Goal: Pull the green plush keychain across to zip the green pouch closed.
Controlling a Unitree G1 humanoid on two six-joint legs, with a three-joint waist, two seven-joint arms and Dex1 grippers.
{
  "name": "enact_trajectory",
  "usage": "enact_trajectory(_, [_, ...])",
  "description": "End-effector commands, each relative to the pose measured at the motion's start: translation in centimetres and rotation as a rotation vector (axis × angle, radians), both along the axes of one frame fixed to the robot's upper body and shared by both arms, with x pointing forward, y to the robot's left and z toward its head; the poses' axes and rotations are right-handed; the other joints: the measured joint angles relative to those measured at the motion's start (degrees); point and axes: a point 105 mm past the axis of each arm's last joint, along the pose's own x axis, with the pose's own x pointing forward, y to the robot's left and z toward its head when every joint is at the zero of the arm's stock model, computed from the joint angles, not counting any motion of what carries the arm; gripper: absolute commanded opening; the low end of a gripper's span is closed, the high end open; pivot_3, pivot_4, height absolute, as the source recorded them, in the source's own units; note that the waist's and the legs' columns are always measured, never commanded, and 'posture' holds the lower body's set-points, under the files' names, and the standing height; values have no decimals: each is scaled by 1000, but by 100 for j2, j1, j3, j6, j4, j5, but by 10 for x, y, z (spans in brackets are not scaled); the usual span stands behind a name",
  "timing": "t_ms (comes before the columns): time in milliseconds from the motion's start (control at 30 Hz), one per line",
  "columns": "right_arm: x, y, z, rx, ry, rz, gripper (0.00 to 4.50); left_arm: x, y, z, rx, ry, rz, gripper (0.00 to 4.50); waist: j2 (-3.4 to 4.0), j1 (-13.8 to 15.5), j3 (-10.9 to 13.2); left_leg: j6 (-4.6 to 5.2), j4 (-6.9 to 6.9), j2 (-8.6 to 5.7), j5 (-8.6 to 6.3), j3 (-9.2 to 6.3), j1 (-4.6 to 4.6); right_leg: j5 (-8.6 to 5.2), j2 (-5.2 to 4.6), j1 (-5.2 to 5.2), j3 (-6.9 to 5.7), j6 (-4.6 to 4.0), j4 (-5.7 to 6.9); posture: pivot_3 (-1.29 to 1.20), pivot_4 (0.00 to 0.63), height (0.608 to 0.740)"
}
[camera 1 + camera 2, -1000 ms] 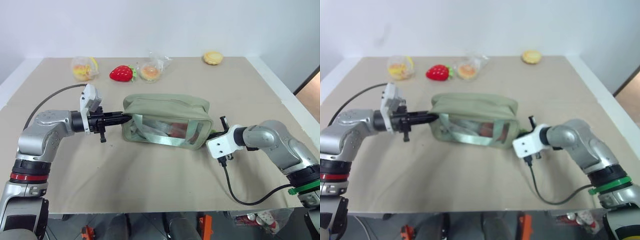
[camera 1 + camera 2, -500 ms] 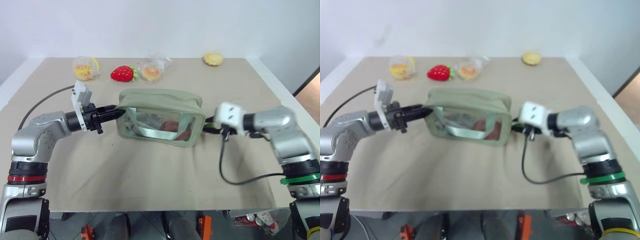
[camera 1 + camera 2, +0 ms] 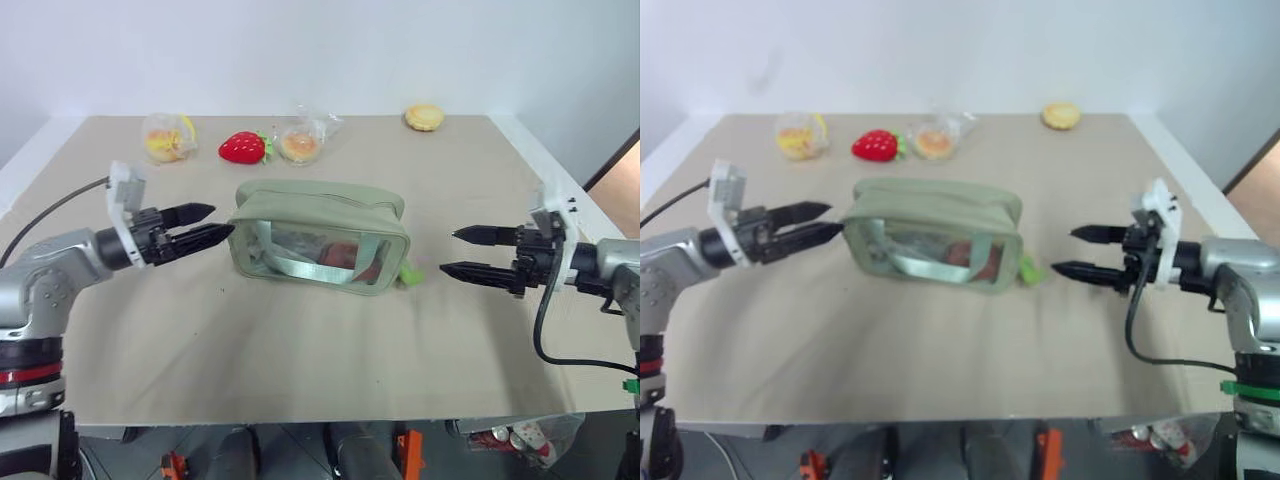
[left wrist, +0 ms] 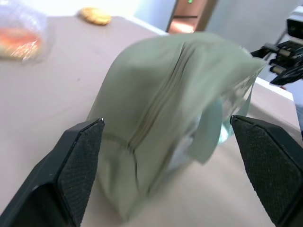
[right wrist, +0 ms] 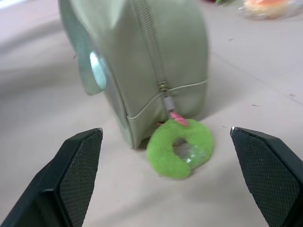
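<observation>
The green pouch (image 3: 320, 232) lies in the middle of the table, its top zipper (image 5: 151, 42) run to the right end. The green plush keychain (image 5: 180, 147) rests on the table against that end, hanging from a pink clasp (image 5: 177, 118); in the head view it peeks out as a lime patch (image 3: 409, 273). My left gripper (image 3: 222, 220) is open, its tips just short of the pouch's left end. My right gripper (image 3: 449, 251) is open too, a short gap right of the keychain, touching nothing.
Along the table's far edge are a clear bag of food (image 3: 168, 137), a red plush strawberry (image 3: 243, 147), another clear bag (image 3: 303, 140) and a round biscuit (image 3: 426, 117). A black cable (image 3: 560, 350) loops under my right wrist. The table's right edge is near that arm.
Both grippers opened and drew away from the pouch's ends, the left leftward, the right upward and rightward while rolling over. The keychain now lies free on the table.
</observation>
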Motion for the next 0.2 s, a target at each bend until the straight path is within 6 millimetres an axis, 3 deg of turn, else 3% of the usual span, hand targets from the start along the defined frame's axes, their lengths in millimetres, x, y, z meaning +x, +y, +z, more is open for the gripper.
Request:
enact_trajectory(33, [-8, -8, 14, 55, -69, -77, 4500, -10, 26, 2, -32, -3, 111, 4483, 0, 4, 0, 0, 0, 0, 0, 1, 0, -1, -1, 1, 0, -1, 0, 0, 150, 740])
enact_trajectory(200, [-9, -12, 12, 124, -90, -150, 4500, -16, 37, -25, -67, 78, 188, 4483, -5, 18, 1, -1, 6, -4, 0, 4, -2, 1, -7, 2, 3, 3, -2, 0, 150, 740])
